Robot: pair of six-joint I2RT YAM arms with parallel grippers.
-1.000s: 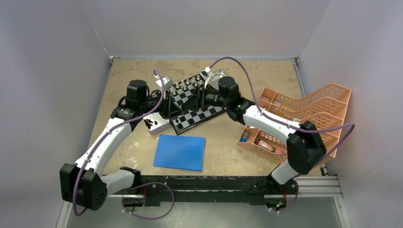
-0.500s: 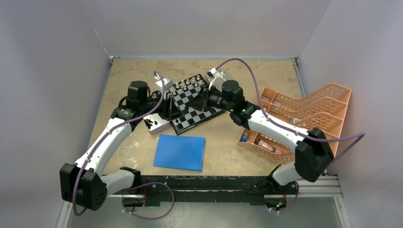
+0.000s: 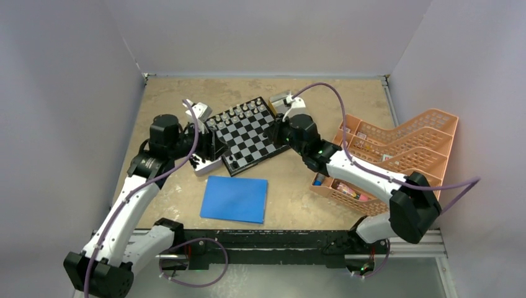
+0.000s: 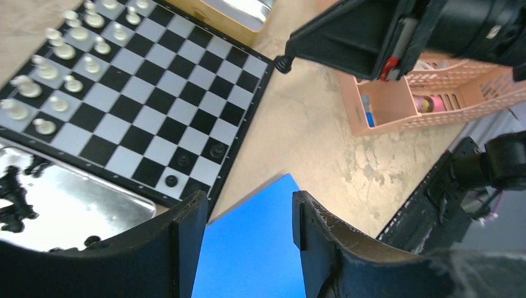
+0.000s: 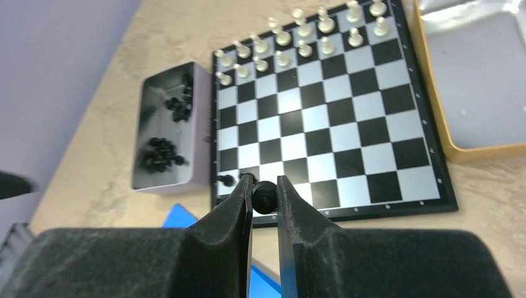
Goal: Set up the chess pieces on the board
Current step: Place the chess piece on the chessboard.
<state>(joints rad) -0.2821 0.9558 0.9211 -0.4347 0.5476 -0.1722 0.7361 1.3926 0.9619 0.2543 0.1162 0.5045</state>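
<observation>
Tan, stone-look bench seen from above. The board [image 3: 245, 133] sits mid-bench, turned at an angle, with white pieces [image 3: 239, 113] lined up along its far edge. The left claw [image 3: 213, 148] hangs at the board's left edge by a metal tray [image 3: 206, 166]. The right claw [image 3: 271, 133] is at the board's right edge. A blue sheet [image 3: 234, 198] lies toward the bench's near edge and an orange basket [image 3: 397, 149] sits at its right edge.

Left wrist cam: that claw's fingers [image 4: 186, 248] are spread wide with nothing between them, just blue sheet underneath. A few black pieces [image 4: 183, 160] stand at the board corner nearest the sheet, and more lie loose in the tray.

Right wrist cam: the fingers [image 5: 239, 211] are pinched tight on one black piece [image 5: 265, 197]. The other wrist cam puts it just beside the board's edge, whether it's touching anything I can't tell.
</observation>
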